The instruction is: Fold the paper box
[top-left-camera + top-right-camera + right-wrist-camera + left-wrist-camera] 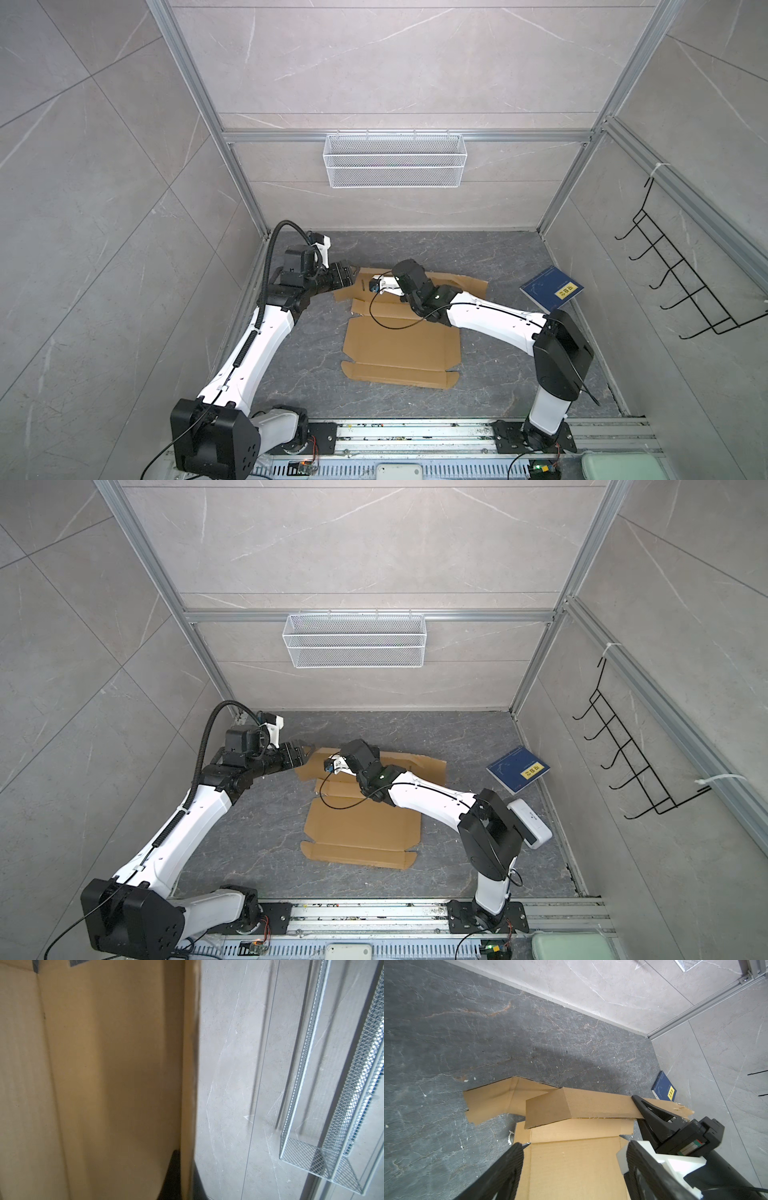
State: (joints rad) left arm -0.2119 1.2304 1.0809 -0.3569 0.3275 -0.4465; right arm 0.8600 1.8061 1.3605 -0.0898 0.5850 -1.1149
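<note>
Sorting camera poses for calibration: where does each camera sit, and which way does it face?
Top views: high overhead, looking down at the cardboard box; left arm and right arm show.
Left wrist: behind the open left gripper, facing across the box toward the book; the right gripper, pinching a flap, shows too.
Right wrist: beside that flap, facing the wire basket; a dark sliver of its gripper shows.
Shared: top and left wrist views both show the book.
</note>
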